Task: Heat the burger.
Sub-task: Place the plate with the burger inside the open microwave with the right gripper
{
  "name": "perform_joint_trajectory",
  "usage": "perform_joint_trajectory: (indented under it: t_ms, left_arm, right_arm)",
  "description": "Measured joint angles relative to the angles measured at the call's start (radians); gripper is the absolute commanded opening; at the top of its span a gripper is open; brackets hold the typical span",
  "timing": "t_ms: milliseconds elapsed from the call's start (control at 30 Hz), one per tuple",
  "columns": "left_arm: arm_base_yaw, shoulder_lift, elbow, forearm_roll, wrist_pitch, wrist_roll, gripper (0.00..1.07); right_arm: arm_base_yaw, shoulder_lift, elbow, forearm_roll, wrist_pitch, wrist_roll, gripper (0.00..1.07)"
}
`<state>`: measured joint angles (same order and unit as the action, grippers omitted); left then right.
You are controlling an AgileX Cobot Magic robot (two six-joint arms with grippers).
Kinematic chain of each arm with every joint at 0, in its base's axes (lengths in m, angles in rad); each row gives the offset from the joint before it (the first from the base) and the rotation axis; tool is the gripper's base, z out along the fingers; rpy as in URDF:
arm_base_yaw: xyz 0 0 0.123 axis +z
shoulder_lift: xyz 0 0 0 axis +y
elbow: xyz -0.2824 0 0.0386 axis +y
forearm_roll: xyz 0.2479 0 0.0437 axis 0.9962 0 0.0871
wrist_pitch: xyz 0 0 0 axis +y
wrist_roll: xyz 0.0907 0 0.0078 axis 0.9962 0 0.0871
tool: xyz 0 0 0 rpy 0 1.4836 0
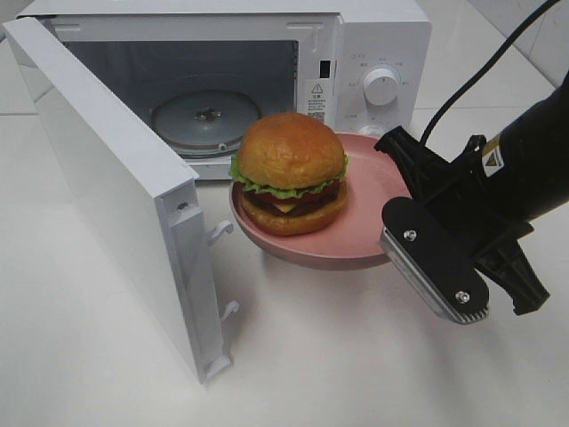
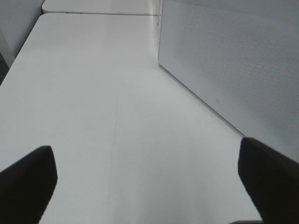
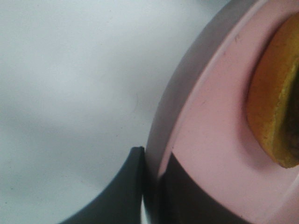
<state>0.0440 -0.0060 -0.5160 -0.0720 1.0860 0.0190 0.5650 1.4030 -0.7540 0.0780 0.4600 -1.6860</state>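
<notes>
Here, right hand (image 3: 152, 161) pinching plate (image 3: 205, 116) rim beside burger (image 1: 291, 173), left hand (image 2: 149, 179) spread, microwave (image 1: 382, 36) open

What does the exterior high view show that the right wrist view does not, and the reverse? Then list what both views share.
Only exterior high: the microwave, its door swung open, the glass turntable inside, and the whole burger with its bun top and lettuce.
Only right wrist: close up, the right pincer with its fingers clamped on the pink plate at its rim, one inside and one outside.
Both: the pink plate, part of the burger, the right pincer and the white table.
</notes>
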Motion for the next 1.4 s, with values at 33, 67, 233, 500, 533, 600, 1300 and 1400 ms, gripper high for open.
perform_joint_trajectory:
  t_ms: [33, 67, 233, 500, 533, 600, 1300, 1400]
  left_arm:
    - [0.0, 0.0, 0.0, 0.0, 0.0, 0.0, 0.98]
    - [0.0, 0.0, 0.0, 0.0, 0.0, 0.0, 0.98]
    - [0.0, 0.0, 0.0, 0.0, 0.0, 0.0, 0.98]
    - [0.0, 0.0, 0.0, 0.001, 0.0, 0.0, 0.98]
    - [0.0, 0.0, 0.0, 0.001, 0.0, 0.0, 0.98]
    - [0.0, 0.0, 0.0, 0.001, 0.0, 0.0, 0.98]
    - [0.0, 0.0, 0.0, 0.003, 0.0, 0.0, 0.98]
    - [0.0, 0.0, 0.0, 0.003, 0.0, 0.0, 0.98]
  right_arm:
    - [0.0, 0.0, -0.006, 0.0, 0.0, 0.0, 0.0]
    - [0.0, 0.0, -0.006, 0.0, 0.0, 0.0, 0.0]
    - [-0.001, 0.008, -0.014, 0.0, 0.002, -0.003, 0.0]
    - [-0.001, 0.041, -0.048, 0.0, 0.011, -0.003, 0.0]
    - [-0.001, 0.05, -0.062, 0.001, 0.014, -0.003, 0.0]
    - [-0.001, 0.07, -0.091, 0.002, 0.023, -0.003, 0.0]
    - [0.002, 0.263, -0.329, 0.058, 0.13, -0.023, 0.0]
    - [0.005, 0.292, -0.368, 0.058, 0.134, -0.026, 0.0]
